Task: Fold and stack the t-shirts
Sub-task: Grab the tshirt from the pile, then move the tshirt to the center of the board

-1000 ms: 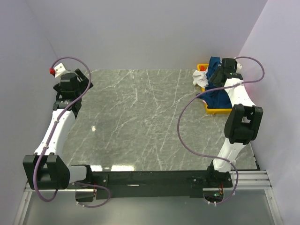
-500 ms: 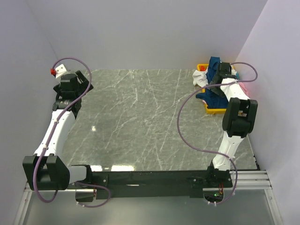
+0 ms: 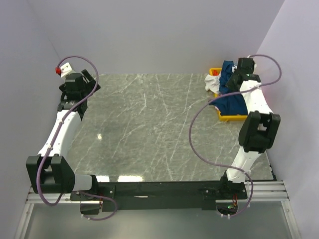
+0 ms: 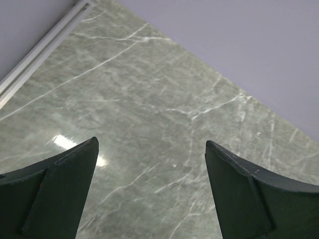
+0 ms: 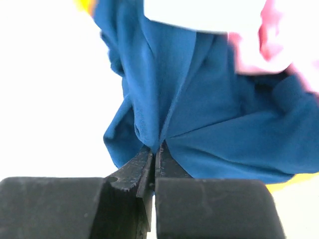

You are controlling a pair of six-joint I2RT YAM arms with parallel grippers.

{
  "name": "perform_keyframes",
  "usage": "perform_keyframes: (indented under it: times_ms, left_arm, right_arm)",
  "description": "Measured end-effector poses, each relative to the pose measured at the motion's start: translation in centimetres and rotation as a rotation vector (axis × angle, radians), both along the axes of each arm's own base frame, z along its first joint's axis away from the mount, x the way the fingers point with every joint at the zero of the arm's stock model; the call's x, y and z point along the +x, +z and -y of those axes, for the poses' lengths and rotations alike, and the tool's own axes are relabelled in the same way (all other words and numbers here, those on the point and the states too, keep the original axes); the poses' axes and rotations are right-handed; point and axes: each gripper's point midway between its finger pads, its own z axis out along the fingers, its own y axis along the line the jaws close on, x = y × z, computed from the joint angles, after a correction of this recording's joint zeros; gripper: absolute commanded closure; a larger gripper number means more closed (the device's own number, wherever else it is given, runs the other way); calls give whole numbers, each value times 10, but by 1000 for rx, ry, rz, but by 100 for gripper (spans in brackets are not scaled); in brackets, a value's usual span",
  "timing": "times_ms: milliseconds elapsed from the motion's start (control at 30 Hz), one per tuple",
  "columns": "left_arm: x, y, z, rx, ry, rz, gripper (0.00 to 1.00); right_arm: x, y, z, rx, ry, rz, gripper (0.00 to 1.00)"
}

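A crumpled navy blue t-shirt (image 3: pixel 230 102) spills over the yellow bin (image 3: pixel 233 118) at the table's far right, and a white t-shirt (image 3: pixel 212 82) hangs over the bin's left side. My right gripper (image 3: pixel 238 79) is over that pile. In the right wrist view its jaws (image 5: pixel 157 149) are shut on a pinched fold of the blue t-shirt (image 5: pixel 224 129), with pink cloth (image 5: pixel 259 45) and white cloth (image 5: pixel 199 12) beyond. My left gripper (image 4: pixel 150 143) hovers open over bare marble at the far left (image 3: pixel 85 82), holding nothing.
Lilac walls close in the marble table (image 3: pixel 149 124) at the back and on both sides. The bin stands against the right wall. A purple cable (image 3: pixel 199 134) loops from the right arm over the table's right part.
My right gripper has closed on the blue t-shirt in the bin, after dipping toward it. The left arm has shifted slightly toward the back, still open.
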Motion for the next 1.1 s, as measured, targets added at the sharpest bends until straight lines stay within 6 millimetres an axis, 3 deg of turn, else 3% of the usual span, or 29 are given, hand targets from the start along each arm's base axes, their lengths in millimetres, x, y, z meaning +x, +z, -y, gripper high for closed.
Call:
perform_keyframes:
  times_ms: [133,200,367,500,633,767,867,1000,1067,1100]
  left_arm:
    - [12,6,6,-5,-37,31,6]
    - [13,10,7,4,-47,43,6]
    - [15,15,5,30,-54,57,5]
    - [15,15,5,41,-57,54,7]
    - [15,15,5,44,-58,54,9]
    - [14,17,4,49,-58,55,9]
    - [11,20,3,58,-59,59,9]
    - [6,31,3,69,-61,83,9]
    - [4,37,3,71,-60,96,9]
    - [3,39,2,73,-58,103,9]
  right_arm:
    - [-8,87,-9,-13,61,187,100]
    - [-17,139,-18,-23,113,310,100]
    - [-47,246,-48,-30,267,589,100]
    - [-64,306,-83,-32,417,743,100]
    - [-73,360,-143,-29,613,856,100]
    - [-89,402,-206,27,799,963,100]
    - [-105,421,-242,106,903,1024,100]
    - [-119,431,-277,247,1002,1061,100]
    - [-118,425,-288,316,1032,1049,100]
    - [-115,418,-291,331,1033,1040,90]
